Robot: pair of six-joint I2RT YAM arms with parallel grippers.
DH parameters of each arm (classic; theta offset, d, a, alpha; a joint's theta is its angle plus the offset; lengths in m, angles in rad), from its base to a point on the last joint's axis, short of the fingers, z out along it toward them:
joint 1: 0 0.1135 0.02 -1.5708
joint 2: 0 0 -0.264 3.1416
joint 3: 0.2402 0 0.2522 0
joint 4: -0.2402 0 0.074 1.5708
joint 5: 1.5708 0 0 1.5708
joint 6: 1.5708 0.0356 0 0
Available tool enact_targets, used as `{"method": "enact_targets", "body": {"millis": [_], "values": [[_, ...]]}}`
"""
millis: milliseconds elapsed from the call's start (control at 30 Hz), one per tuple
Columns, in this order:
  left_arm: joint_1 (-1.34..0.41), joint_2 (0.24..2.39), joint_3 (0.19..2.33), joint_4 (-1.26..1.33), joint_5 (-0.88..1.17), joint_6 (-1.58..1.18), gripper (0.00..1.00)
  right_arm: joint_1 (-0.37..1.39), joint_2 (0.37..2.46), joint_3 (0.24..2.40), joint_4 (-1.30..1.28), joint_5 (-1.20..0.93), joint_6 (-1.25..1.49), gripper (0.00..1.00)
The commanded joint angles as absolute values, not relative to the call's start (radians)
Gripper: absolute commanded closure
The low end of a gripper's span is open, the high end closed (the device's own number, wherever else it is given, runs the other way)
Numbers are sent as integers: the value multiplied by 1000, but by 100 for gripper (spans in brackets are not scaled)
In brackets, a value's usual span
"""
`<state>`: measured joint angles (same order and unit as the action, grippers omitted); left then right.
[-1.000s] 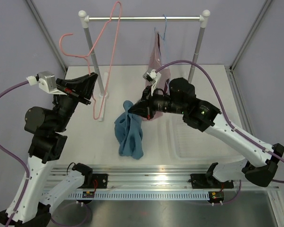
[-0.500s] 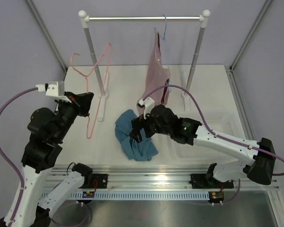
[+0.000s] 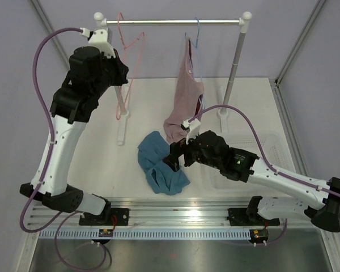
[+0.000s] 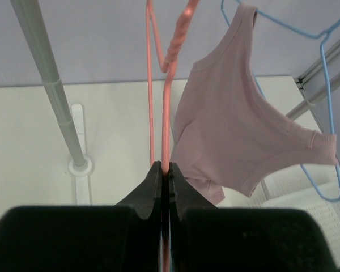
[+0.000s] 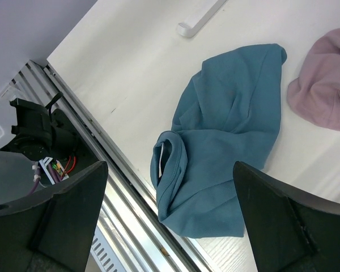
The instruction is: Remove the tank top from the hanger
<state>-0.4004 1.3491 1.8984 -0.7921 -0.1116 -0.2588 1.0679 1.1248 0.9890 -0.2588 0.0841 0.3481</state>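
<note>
The teal tank top (image 3: 161, 164) lies crumpled on the table near the front edge, off the hanger; the right wrist view shows it too (image 5: 226, 130). My right gripper (image 3: 173, 157) hovers well above it, open, with nothing between its fingers (image 5: 170, 164). The thin pink hanger (image 3: 137, 42) is bare and held high at the left end of the rail. My left gripper (image 3: 120, 76) is shut on one of its wires (image 4: 165, 113), the jaws pinched together (image 4: 165, 165). Its hook reaches the rail; I cannot tell whether it rests on it.
A dusty pink tank top (image 3: 187, 85) hangs on a light blue hanger (image 3: 197, 28) from the metal rail (image 3: 175, 22), its hem touching the table. The rack's left post (image 3: 112, 73) stands beside my left gripper. A clear tray (image 3: 255, 170) lies under my right arm.
My right gripper has opened and let go of the teal tank top, which now lies on the table. My left arm has swung the pink hanger up to the rail.
</note>
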Motion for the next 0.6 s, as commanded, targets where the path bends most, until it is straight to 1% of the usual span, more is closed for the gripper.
{"method": "enact_targets", "body": {"millis": [0,100,267,300,400,533,567], "values": [[-402,1493,2107,-830,-178,-247,100,1072,1101,977,-190,83,345,0],[-402,1554,2161,-801,-176,-242,100,1072,1106,968,-187,83,356,0],[-387,1710,2330,-828,-178,-235,100,1074,1147,956,-175,49,364,1],[-385,1727,2347,-834,-170,-236,97,1072,1158,953,-169,22,364,1],[-380,1752,2333,-831,-156,-233,96,1072,1190,905,-91,-81,365,0],[-376,1741,2281,-822,-158,-247,96,1075,1232,856,-34,-52,385,1],[-376,1735,2276,-825,-149,-247,93,1074,1248,856,-34,-42,390,0]]}}
